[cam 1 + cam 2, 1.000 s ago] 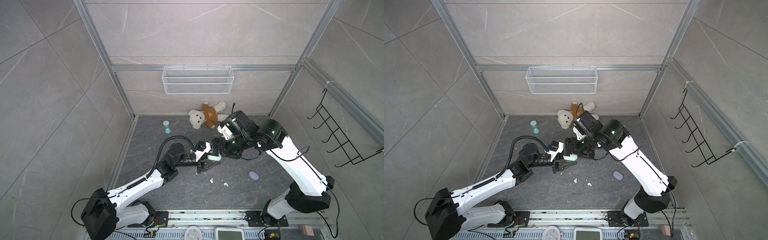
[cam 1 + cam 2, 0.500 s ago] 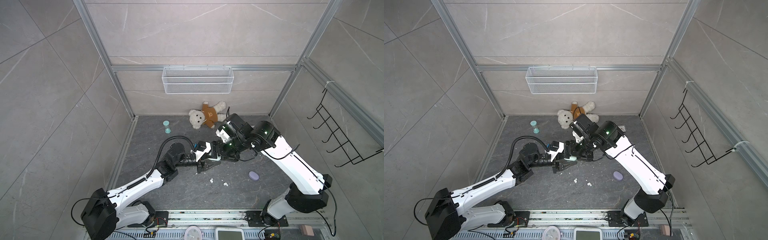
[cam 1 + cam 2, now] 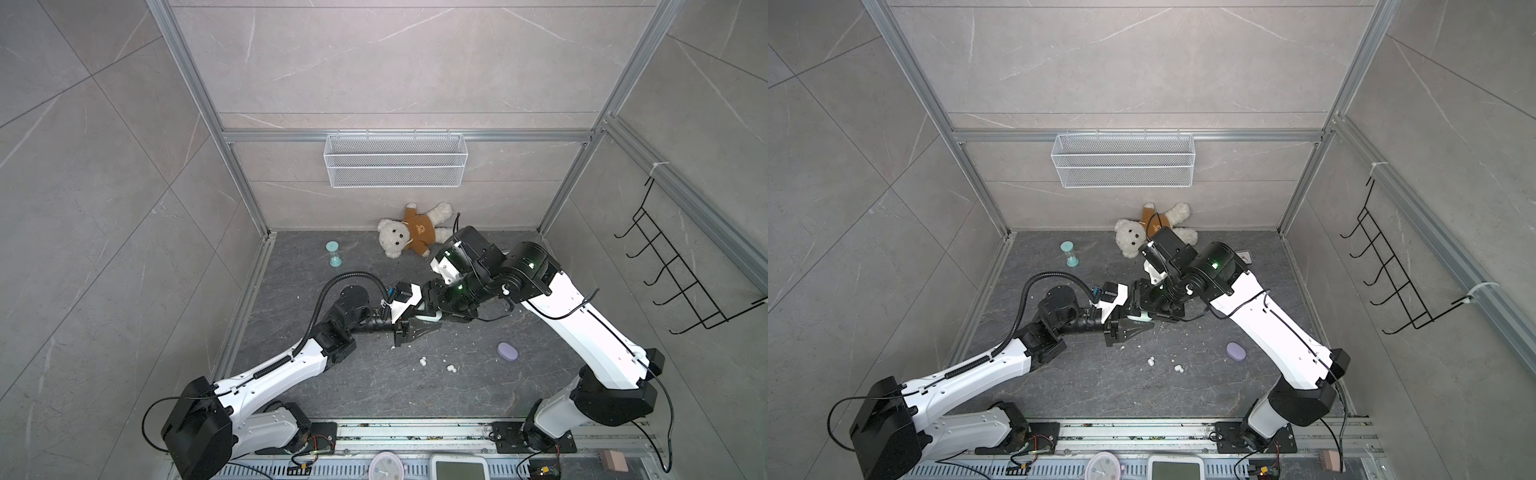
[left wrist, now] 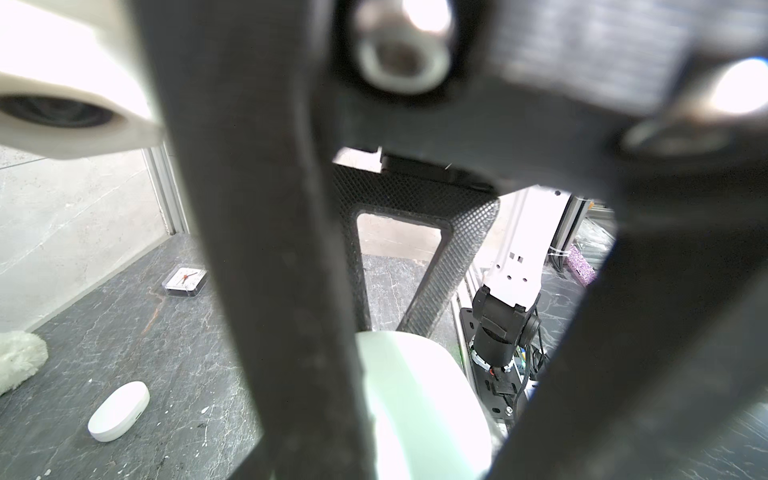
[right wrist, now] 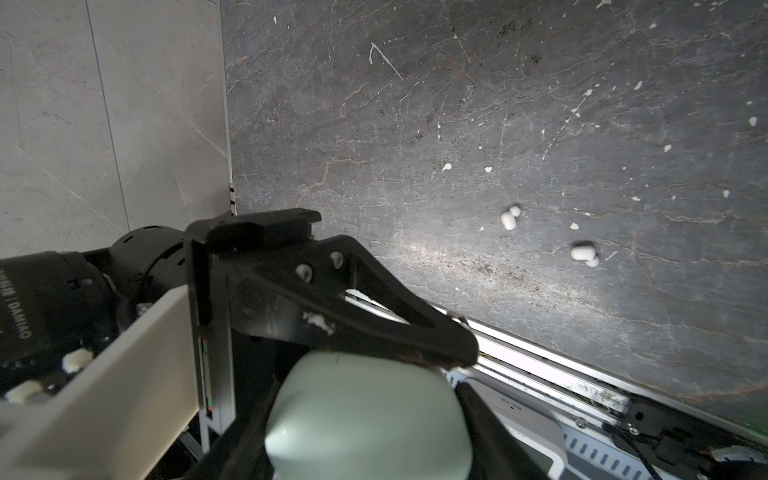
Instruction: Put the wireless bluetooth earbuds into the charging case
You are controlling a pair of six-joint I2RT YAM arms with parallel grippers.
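Observation:
My left gripper (image 3: 420, 325) (image 4: 419, 432) is shut on a mint green charging case (image 3: 429, 317) (image 3: 1143, 317) (image 4: 415, 386), held a little above the floor; its lid looks closed. My right gripper (image 3: 435, 309) (image 5: 368, 440) has come in from the right. Its two fingers lie against opposite sides of the same case (image 5: 365, 411), and a left finger (image 5: 353, 299) crosses above it. Two white earbuds (image 3: 423, 361) (image 3: 449, 368) lie on the dark floor just in front of the grippers, also visible in the right wrist view (image 5: 509, 218) (image 5: 584, 253). No earbud shows in either gripper.
A lilac case (image 3: 508, 351) lies on the floor to the right. A white case (image 4: 119, 410) and a small clock box (image 4: 185, 281) show in the left wrist view. A teddy bear (image 3: 409, 235) and a teal hourglass (image 3: 333, 253) sit by the back wall, under a wire basket (image 3: 394, 160).
My right arm has swung left and down onto the case, and its jaws have narrowed around it. The left arm has held the case still.

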